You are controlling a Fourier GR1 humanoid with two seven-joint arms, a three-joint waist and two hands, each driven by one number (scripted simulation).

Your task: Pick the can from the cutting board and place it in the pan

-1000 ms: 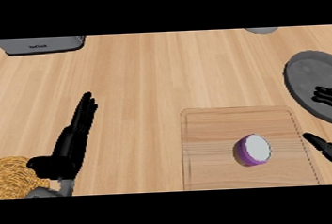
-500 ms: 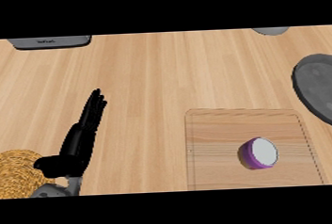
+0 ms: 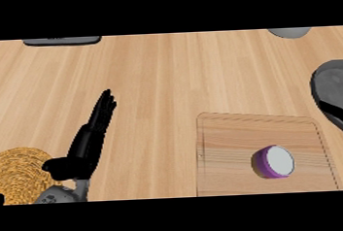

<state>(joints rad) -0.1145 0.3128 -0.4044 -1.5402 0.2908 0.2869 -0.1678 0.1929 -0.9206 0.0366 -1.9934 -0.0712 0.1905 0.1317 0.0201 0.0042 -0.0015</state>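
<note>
A short purple can with a pale lid stands on the wooden cutting board at the lower right. The dark grey pan lies at the right edge, partly cut off. My left hand rests on the counter at the lower left, fingers straight and pointing away, well left of the board and holding nothing. My right hand shows only in part, at the right edge over the pan.
A woven straw mat lies at the lower left corner beside my left forearm. A dark flat object sits at the top left edge and a grey rounded one at the top right.
The right hand, seen near the pan and board a second ago, is now only partly in view. The whole scene has shifted rightward and turned slightly clockwise in the picture. The can stays on the board.
</note>
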